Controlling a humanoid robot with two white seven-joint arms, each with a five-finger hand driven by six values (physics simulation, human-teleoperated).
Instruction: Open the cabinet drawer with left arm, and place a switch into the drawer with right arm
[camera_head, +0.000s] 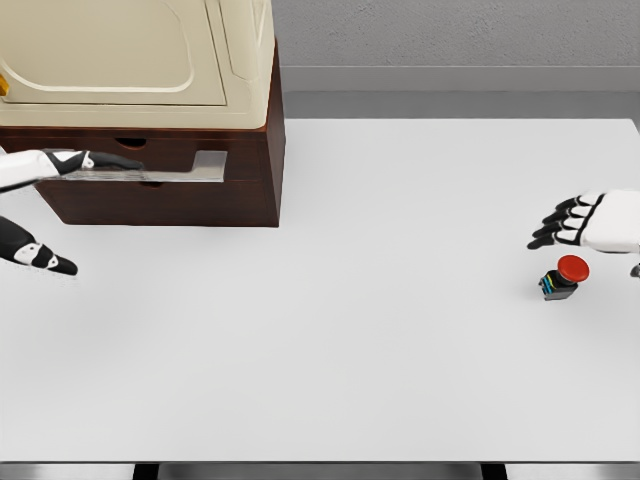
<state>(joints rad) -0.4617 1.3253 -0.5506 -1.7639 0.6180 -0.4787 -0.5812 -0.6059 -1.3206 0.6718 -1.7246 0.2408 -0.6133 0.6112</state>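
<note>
A bare simulated test bench, not a lived-in room.

The flat white rectangular surface (360, 300) fills most of the view, evenly lit and without texture, with a plain grey wall (450, 35) and a pale ledge at the far side. At the far left stands a dark brown wooden cabinet (200, 190) with a cream-coloured rounded appliance (140, 60) on top. Everything has the smooth, clean look of a render, with only faint, soft shadows.

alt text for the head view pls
Left hand reaches to the handle of the closed drawer of a brown cabinet at the table's far left. Right hand, fingers spread, hovers above a red-button switch at right.
</note>
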